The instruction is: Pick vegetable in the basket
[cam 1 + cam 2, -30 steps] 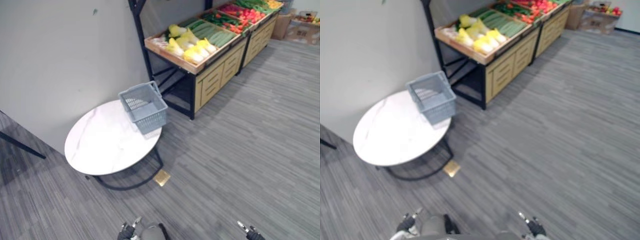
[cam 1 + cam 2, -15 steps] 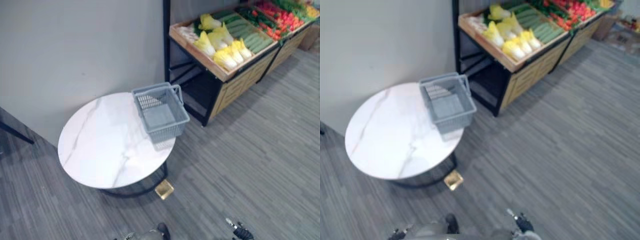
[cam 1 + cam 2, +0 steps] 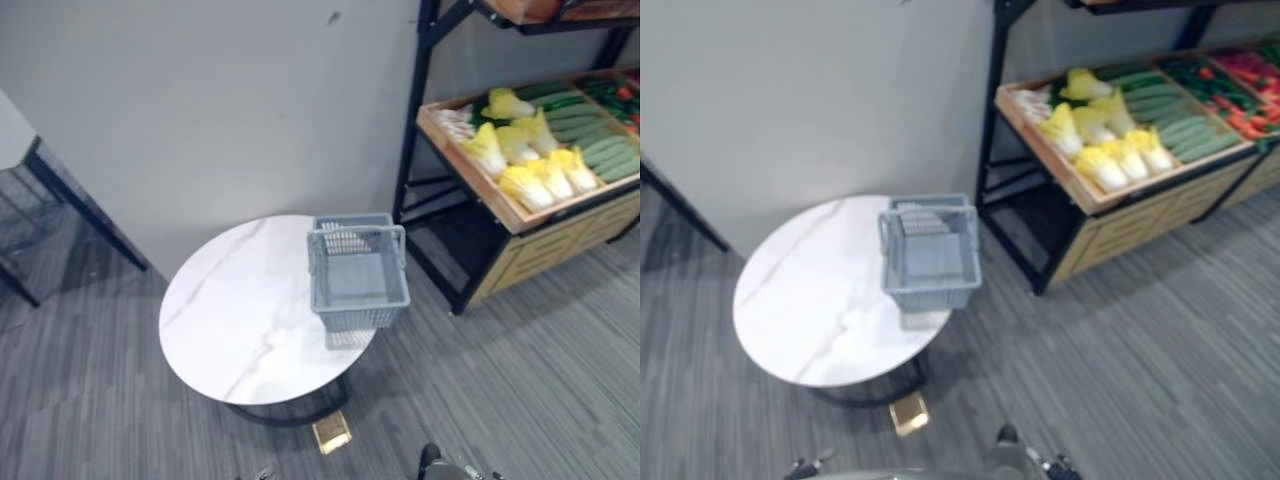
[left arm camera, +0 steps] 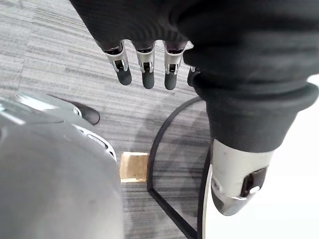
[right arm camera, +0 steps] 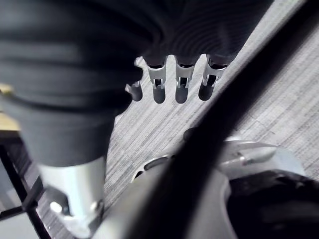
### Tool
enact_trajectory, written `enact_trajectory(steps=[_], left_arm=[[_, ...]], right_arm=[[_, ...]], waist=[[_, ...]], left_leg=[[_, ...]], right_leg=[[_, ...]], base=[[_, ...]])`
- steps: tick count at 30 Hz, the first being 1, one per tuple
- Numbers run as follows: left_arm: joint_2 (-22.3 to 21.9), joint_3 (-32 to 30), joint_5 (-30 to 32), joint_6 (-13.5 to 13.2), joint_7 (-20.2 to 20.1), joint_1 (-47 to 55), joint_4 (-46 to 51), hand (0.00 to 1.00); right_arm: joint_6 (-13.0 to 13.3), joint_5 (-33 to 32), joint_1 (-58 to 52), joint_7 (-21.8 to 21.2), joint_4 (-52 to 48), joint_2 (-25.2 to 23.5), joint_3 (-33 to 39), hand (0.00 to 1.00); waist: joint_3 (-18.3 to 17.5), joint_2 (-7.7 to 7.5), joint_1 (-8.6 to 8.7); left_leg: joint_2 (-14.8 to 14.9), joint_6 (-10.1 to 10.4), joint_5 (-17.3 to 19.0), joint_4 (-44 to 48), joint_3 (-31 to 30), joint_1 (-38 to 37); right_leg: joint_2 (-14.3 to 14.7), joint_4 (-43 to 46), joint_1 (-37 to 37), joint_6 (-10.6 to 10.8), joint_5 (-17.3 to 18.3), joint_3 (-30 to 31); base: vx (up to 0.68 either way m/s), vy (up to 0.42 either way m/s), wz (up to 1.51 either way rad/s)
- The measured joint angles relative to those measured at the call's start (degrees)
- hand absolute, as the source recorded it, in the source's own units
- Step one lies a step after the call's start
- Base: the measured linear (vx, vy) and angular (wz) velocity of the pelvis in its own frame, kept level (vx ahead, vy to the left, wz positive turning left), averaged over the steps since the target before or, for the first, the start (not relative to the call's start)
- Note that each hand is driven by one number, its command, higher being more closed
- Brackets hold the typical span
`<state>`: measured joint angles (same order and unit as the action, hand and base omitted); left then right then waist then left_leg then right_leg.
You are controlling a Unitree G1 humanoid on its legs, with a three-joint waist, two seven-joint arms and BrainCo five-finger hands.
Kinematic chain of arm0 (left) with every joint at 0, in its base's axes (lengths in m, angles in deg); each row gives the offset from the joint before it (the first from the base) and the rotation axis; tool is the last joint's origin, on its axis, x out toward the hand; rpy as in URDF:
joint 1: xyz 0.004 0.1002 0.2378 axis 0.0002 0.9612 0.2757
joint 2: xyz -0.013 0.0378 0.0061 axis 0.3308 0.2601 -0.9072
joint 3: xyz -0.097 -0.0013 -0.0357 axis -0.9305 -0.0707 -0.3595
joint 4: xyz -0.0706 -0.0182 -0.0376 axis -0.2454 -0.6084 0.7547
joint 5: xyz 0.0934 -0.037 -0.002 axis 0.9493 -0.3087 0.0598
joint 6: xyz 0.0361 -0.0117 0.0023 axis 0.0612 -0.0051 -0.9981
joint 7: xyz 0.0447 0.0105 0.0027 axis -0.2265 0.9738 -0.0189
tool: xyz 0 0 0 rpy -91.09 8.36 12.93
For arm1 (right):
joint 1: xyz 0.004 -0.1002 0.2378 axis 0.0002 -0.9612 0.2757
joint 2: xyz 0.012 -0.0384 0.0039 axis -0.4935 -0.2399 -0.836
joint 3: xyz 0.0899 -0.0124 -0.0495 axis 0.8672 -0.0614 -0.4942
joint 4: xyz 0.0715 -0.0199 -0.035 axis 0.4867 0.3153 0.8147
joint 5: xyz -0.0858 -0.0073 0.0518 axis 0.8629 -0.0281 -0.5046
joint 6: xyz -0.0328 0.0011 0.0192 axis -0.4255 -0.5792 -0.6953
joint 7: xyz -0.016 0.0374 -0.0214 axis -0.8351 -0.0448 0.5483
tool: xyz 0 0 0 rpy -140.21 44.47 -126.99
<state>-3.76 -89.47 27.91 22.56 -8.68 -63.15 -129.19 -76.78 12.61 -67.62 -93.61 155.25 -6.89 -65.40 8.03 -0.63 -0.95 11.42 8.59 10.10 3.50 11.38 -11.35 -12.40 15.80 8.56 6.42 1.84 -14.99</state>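
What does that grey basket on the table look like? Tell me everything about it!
The basket is a grey-blue rectangular box that looks like plastic, with walls full of small slots and a solid floor. A thin handle of the same colour runs across its top near the far end. It is empty. It stands upright on the round white table, close to the edge on the side toward the wooden vegetable stand. Only the table touches it.

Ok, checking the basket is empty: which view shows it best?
The left eye view: the grey basket sits on the round table, its bare bottom plainly visible. The right eye view shows nearly the same. The wrist views face the floor.
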Motion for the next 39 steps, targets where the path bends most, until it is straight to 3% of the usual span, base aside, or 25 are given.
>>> enact_trajectory(steps=[2,4,7,10,11,12,13,14,15,19,23,26,31,34,39], left_arm=[[-0.3,-2.1,0.0,-0.1,-0.3,0.1,-0.3,0.00],[-0.5,-3.4,0.0,0.0,-0.5,0.4,-0.7,0.00],[0.2,-3.5,-0.2,0.0,-0.5,1.3,-0.5,0.00],[0.8,-0.7,-0.1,-0.1,0.6,1.3,0.0,0.00],[1.1,0.5,0.0,-0.1,1.2,1.2,0.1,0.00],[1.1,0.5,0.0,-0.1,1.2,1.2,0.1,0.00],[1.0,2.4,0.2,-0.1,2.0,1.1,0.1,0.00],[0.8,3.3,0.4,-0.1,2.4,1.0,0.0,0.00],[1.1,5.2,2.0,-0.1,2.9,1.0,0.1,0.00],[4.7,12.2,3.4,-0.3,3.4,0.0,1.4,0.00],[5.4,15.5,4.6,-1.2,3.4,-1.7,2.3,0.00],[5.4,16.1,5.7,-1.3,3.4,-2.8,2.3,0.00],[5.6,15.2,6.1,-1.5,3.5,-4.3,2.5,0.00],[5.6,14.7,6.1,-1.3,3.5,-5.2,2.7,0.00],[5.5,13.2,5.6,-1.3,3.7,-5.5,3.2,0.00]], right_arm=[[0.0,0.0,0.0,0.0,0.2,0.0,0.3,0.00],[-0.1,0.1,0.2,-0.1,0.2,0.6,-0.1,0.00],[-0.1,0.1,0.7,0.1,0.6,0.1,-3.4,0.00],[-0.2,0.1,0.9,1.5,-4.8,1.7,-7.2,0.00],[0.0,0.4,1.3,2.8,-11.3,2.1,-7.4,0.00],[0.0,0.4,1.3,2.8,-11.3,2.1,-7.4,0.00],[0.4,2.5,2.8,4.4,-21.7,4.6,-9.2,0.00],[0.8,3.0,3.6,4.7,-24.7,6.0,-9.8,0.00],[1.0,4.8,6.1,5.3,-29.4,8.2,-10.1,0.00],[1.2,12.2,14.2,7.0,-40.1,14.7,-12.0,0.00],[2.6,16.0,24.8,8.8,-50.4,23.7,-17.7,0.00],[2.6,20.2,34.3,9.0,-51.4,28.2,-22.5,0.00],[2.4,22.5,50.5,10.2,-49.9,33.8,-28.8,0.00],[2.1,24.7,60.5,9.8,-41.1,33.9,-35.7,0.00],[1.4,24.9,67.5,8.6,-30.7,33.5,-38.6,0.00]], waist=[[-0.3,0.37,-0.17],[-0.3,0.27,-0.70],[-0.1,-1.31,0.47],[0.8,-1.45,0.65],[0.8,-1.41,0.70],[0.8,-1.41,0.70],[0.9,-0.15,1.07],[1.0,0.72,1.11],[0.6,1.54,1.05],[2.9,-0.84,1.11],[4.5,0.30,1.03],[6.8,0.80,0.71],[9.5,0.32,-0.21],[9.8,-0.01,-2.19],[12.1,-0.07,-3.15]], left_leg=[[0.6,0.7,-2.7,-3.3,-1.2,-1.0],[0.8,0.7,-3.0,-1.9,-1.3,-0.1],[1.3,0.7,-3.0,13.1,-3.9,9.1],[2.4,1.1,-4.2,19.4,-3.6,13.8],[2.8,0.7,-4.2,17.9,-1.2,14.2],[2.8,0.7,-4.2,17.9,-1.2,14.2],[2.6,-0.1,-5.3,8.3,3.3,14.2],[2.1,0.3,-7.4,4.6,3.7,14.3],[1.6,0.5,-7.1,0.1,4.1,13.8],[-1.1,0.3,-8.0,-1.4,5.4,15.6],[-1.7,0.1,-8.2,-1.5,5.7,18.3],[-1.5,-0.4,-8.8,-2.6,6.0,18.3],[-1.8,-1.0,-9.8,-3.3,5.5,19.9],[-1.7,-1.0,-10.2,-3.3,4.9,20.9],[-1.3,-1.0,-11.0,-3.6,4.0,21.7]], right_leg=[[0.1,3.1,-0.1,-0.2,3.1,-2.0],[0.1,2.7,-0.5,-0.1,3.9,-2.7],[-0.2,-2.6,-4.8,-0.1,4.5,-5.0],[-0.8,-5.2,-7.7,-0.7,3.8,-8.0],[-1.3,-6.4,-7.4,-0.7,3.0,-8.3],[-1.3,-6.4,-7.4,-0.7,3.0,-8.3],[-1.1,-7.9,-5.3,0.0,1.5,-8.2],[-0.6,-8.1,-4.2,0.5,0.9,-7.9],[0.3,-8.9,-2.7,1.1,-0.4,-7.2],[-0.9,-12.4,0.0,1.5,-4.0,-2.9],[-1.1,-13.2,3.3,1.7,-5.4,-0.1],[-0.5,-14.4,3.6,1.2,-6.8,0.5],[-0.4,-15.9,4.6,1.2,-9.0,1.2],[-0.4,-15.9,5.1,1.2,-9.0,1.1],[0.3,-16.9,5.3,0.4,-11.1,1.2]], base=[[0.20,-0.169,0.55],[0.13,-0.097,0.30],[0.06,-0.070,0.60],[0.06,-0.038,0.70],[0.05,0.033,0.31],[0.02,0.053,0.09],[0.00,0.073,-0.08],[-0.01,0.127,-0.18],[0.03,0.129,-0.21],[0.03,0.108,-0.13],[0.00,0.022,-0.11],[-0.02,-0.028,-0.07],[-0.04,-0.004,0.04],[-0.03,-0.011,0.10],[-0.03,-0.002,0.06]])
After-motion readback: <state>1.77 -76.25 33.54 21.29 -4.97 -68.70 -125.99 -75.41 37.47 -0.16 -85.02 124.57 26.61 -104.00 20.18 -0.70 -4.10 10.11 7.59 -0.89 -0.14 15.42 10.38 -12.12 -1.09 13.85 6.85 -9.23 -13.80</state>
